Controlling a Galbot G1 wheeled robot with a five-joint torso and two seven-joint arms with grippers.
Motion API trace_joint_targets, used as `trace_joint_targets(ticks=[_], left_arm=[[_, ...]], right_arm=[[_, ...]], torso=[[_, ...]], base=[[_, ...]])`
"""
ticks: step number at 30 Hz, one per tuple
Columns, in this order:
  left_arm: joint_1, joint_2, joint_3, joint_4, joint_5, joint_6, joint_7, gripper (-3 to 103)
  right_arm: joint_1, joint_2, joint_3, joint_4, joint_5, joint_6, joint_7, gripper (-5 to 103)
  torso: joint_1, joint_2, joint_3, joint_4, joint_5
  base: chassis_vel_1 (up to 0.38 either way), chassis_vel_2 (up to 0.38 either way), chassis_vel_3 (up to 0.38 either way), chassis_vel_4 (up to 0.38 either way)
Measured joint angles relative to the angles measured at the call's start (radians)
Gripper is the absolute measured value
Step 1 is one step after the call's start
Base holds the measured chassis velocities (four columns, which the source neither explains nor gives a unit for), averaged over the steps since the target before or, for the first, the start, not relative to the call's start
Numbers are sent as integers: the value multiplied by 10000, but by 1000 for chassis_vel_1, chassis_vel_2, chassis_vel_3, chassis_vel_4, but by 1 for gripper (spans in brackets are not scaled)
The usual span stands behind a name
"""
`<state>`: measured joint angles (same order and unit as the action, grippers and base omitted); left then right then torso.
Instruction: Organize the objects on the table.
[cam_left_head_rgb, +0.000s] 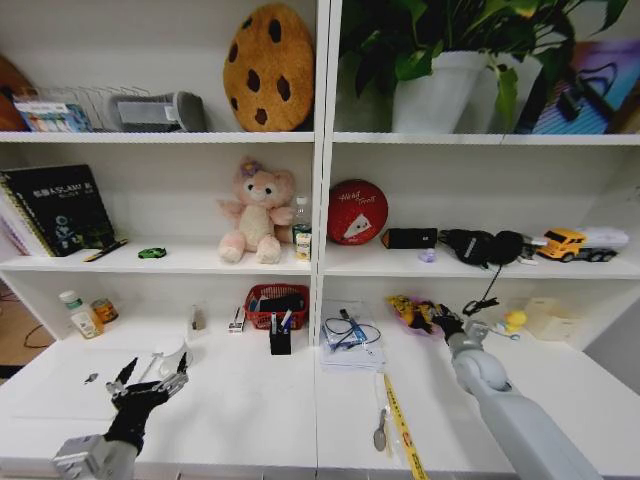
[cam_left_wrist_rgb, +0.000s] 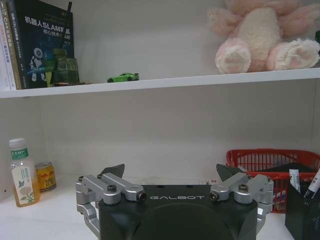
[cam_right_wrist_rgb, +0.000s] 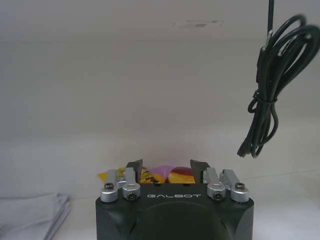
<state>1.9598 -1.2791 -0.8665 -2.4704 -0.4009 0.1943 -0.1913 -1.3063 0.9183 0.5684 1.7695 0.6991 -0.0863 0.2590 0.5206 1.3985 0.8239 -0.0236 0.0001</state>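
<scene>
A yellow, pink and purple packet (cam_left_head_rgb: 410, 311) is seen at the tabletop's (cam_left_head_rgb: 250, 400) back, between the right gripper's (cam_right_wrist_rgb: 166, 169) narrowed fingers. Pens are held in a black cup (cam_left_head_rgb: 280, 340) before a red basket (cam_left_head_rgb: 276, 304). The left gripper's (cam_left_wrist_rgb: 170, 175) fingers are spread wide, empty.

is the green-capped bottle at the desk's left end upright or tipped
Upright: the green-capped bottle stands on its base with the cap on top, beside a small can.

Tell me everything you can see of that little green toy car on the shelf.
The green toy car is a tiny bright green sports-car shape with dark windows, glossy like plastic or die-cast. It sits upright on its wheels, side-on to the left wrist camera, on the white shelf above the desk, between the books and the pink plush bear. Nothing touches it; the left gripper hovers open, well below it over the desk.
</scene>
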Motion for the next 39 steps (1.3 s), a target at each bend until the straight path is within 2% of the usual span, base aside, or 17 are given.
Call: trace_joint_targets(ticks=[2, 3, 4, 6, 7, 9, 10, 11, 12, 13, 14, 16, 18, 20, 24, 32, 39], left_arm=[[0, -1, 0, 0, 0, 0, -3, 100], [0, -1, -1, 0, 0, 0, -6, 100], [0, -1, 0, -1, 0, 0, -2, 100], [1, 0, 0, 0, 0, 0, 0, 100], [1, 0, 0, 0, 0, 0, -2, 100], [0, -1, 0, 0, 0, 0, -2, 100], [0, -1, 0, 0, 0, 0, -1, 100], [0, -1, 0, 0, 0, 0, -1, 100], [0, -1, 0, 0, 0, 0, 0, 100], [0, -1, 0, 0, 0, 0, -1, 100], [0, -1, 0, 0, 0, 0, -1, 100], [0, -1, 0, 0, 0, 0, -1, 100], [1, -1, 0, 0, 0, 0, -1, 100], [0, 0, 0, 0, 0, 0, -2, 100], [0, -1, 0, 0, 0, 0, -2, 100], [0, -1, 0, 0, 0, 0, -2, 100], [0, 0, 0, 0, 0, 0, -1, 100]], right_arm=[[-538, 114, 184, 492, -154, 81, 129, 60], [-1324, 300, 486, 1191, -444, 224, 294, 65], [-2058, 476, 729, 1849, -710, 356, 351, 76], [-2724, 608, 941, 2437, -925, 483, 353, 76], [-3497, 779, 1171, 3083, -1142, 647, 348, 86], [-3787, 847, 1232, 3305, -1211, 717, 343, 86], [-4746, 1210, 1393, 4021, -1533, 1225, 209, 96], [-4746, 1210, 1393, 4021, -1533, 1225, 209, 96], [-5185, 1547, 1416, 4281, -1896, 1764, 84, 99], [-5478, 1892, 1419, 4446, -2258, 2187, -3, 99], [-5478, 1892, 1419, 4446, -2258, 2187, -3, 99], [-6306, 2807, 1329, 4975, -2819, 2838, -91, 100], [-6555, 3061, 1277, 5086, -3050, 2967, 99, 100], [-6812, 3390, 1290, 5095, -3723, 3168, 610, 100], [-6856, 3547, 1301, 5091, -3937, 3308, 891, 100], [-6779, 3546, 1289, 5205, -4495, 3319, 779, 100], [-7649, 3252, 1311, 5539, -4487, 3076, -71, 100]], torso=[[0, 0, 0, 0, -1], [-1, 1, -1, 4, -1], [-2, 0, -1, 6, 0], [-1, 1, -1, 4, -1], [-1, 1, -1, 4, -3], [-1, 1, -1, 4, -4], [-2, 1, -1, 3, -5], [-2, 1, -1, 3, -5], [-2, 2, -1, 2, -5], [-2, 2, -1, 4, -3], [-2, 2, -1, 4, -3], [-1, 2, -1, 3, -3], [-1, 2, 0, 3, -5], [-1, 1, 0, 3, -3], [0, 1, 1, 4, -1], [2, 0, 1, 4, -1], [2, -1, 2, 3, 0]], base=[[0, 0, 0, 0], [0, 0, 0, 0], [0, 0, 0, 0], [0, 0, 0, 0], [0, 0, 0, 0], [0, 0, 0, 0], [0, 0, 0, 0], [0, 0, 0, 0], [0, 0, 0, 0], [0, 0, 0, 0], [0, 0, 0, 0], [0, 0, 0, 0], [0, 0, 0, 0], [0, 0, 0, 0], [0, 0, 0, 0], [0, 0, 0, 0], [0, 0, 0, 0]])
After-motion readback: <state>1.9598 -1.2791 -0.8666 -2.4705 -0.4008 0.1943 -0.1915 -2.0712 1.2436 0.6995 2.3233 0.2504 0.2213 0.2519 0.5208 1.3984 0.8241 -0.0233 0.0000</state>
